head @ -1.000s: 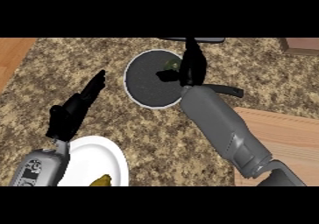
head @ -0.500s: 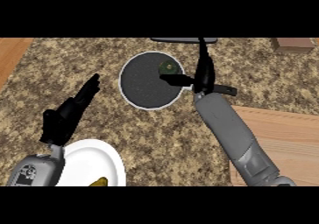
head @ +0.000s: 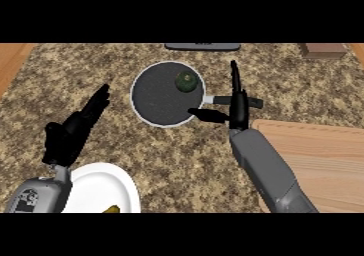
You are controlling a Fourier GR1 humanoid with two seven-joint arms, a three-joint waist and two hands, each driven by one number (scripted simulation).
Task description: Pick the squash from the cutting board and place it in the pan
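Counter: speckled brown stone counter top (head: 81, 75), carrying everything below.
Left hand: black left hand (head: 73, 131) at the left, fingers straight and close together, slanting far and right, holding nothing.
Plate: round white plate (head: 104, 186) near and left, cut off by the near edge; a small yellow item (head: 111, 210) on it is too cut off to name.
Pan: round dark pan with a pale rim (head: 155, 100), far of centre, handle pointing right.
Squash: dark green squash (head: 186, 81) lies inside the pan, in its far right part. From above it shows almost round, so its long axis and which way it points cannot be told.
Right hand: black right hand (head: 238, 105) just right of the pan, over the handle, fingers straight and together pointing far, thumb spread left toward the rim, holding nothing.
Cutting board: pale wooden cutting board (head: 325, 155) at the right, partly under the grey forearm.
Hidden: a middle stretch of the pan's handle lies behind the right hand.
Change: half a second ago the right hand reached over the pan's right side beside the squash; it has now drawn back nearer, off the pan.
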